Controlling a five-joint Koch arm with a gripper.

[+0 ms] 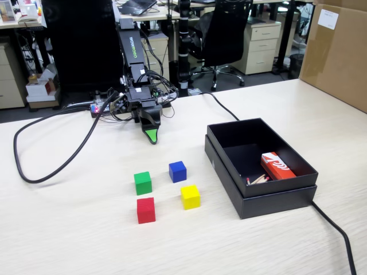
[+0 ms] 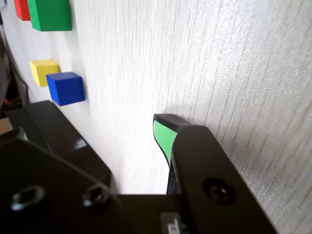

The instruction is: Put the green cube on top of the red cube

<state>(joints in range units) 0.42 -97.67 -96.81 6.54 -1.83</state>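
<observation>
The green cube (image 1: 143, 183) rests on the table, with the red cube (image 1: 145, 210) just in front of it, a small gap between them. My gripper (image 1: 151, 137) hangs tip-down over the table behind the cubes, about a hand's width from the green cube, holding nothing. In the wrist view the green cube (image 2: 48, 14) and red cube (image 2: 22, 9) sit at the top left, far from my gripper (image 2: 92, 132). One green-padded fingertip (image 2: 163, 134) stands well apart from the other jaw at the left, with bare table showing between them.
A blue cube (image 1: 177, 171) and a yellow cube (image 1: 190, 196) sit right of the green and red ones. An open black box (image 1: 261, 195) holding a red-and-white packet (image 1: 277, 165) stands at the right. Black cables (image 1: 34, 177) lie across the table.
</observation>
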